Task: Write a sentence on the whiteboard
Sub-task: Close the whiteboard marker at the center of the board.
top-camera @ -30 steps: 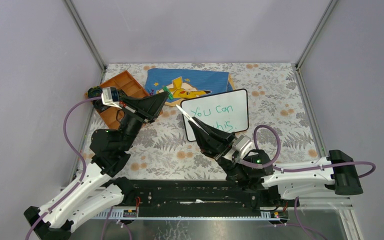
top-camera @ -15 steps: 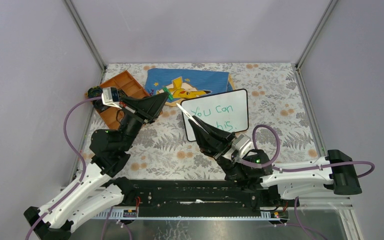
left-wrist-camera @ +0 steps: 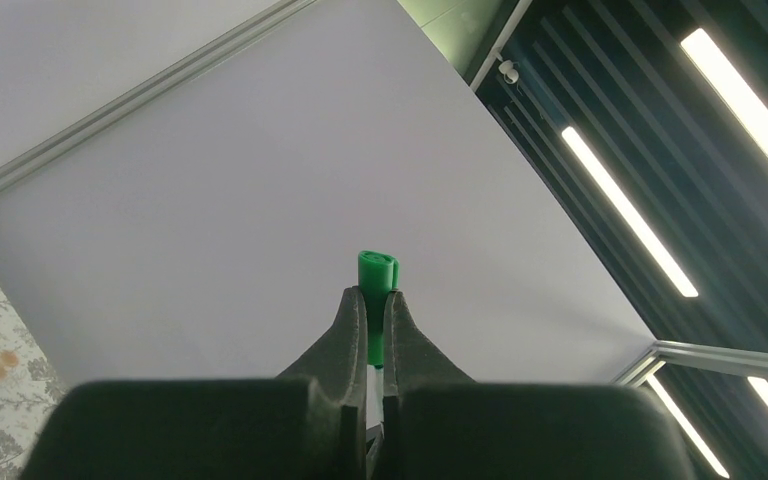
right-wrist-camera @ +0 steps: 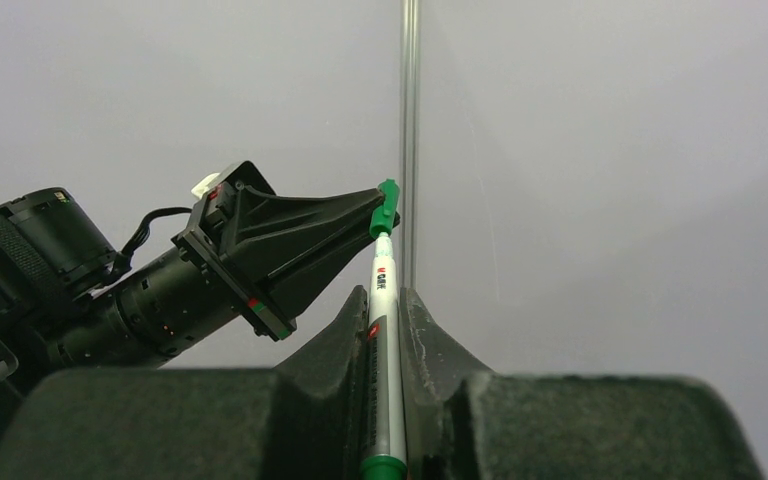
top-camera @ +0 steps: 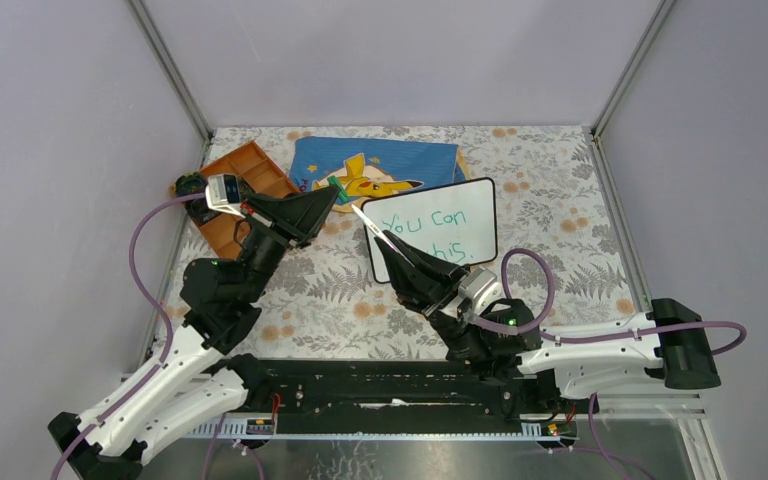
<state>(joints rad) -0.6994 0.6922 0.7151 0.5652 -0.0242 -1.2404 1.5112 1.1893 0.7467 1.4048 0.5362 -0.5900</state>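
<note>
Floral bench (top-camera: 560,200) carries the whiteboard (top-camera: 478,205) right of centre; we judge the sentence (top-camera: 427,222) finished; right gripper (top-camera: 387,242) clamps the marker (right-wrist-camera: 383,290); left gripper (top-camera: 331,194) pinches its cap (left-wrist-camera: 377,270); capping remains.

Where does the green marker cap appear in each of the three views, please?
Top external: green marker cap left of centre, over the blue cloth's near edge.
Left wrist: mid-frame, poking out between the fingers.
Right wrist: upper centre, just above the marker's tip.
Shared landmark: the left gripper pinching it, seen in all three.
</note>
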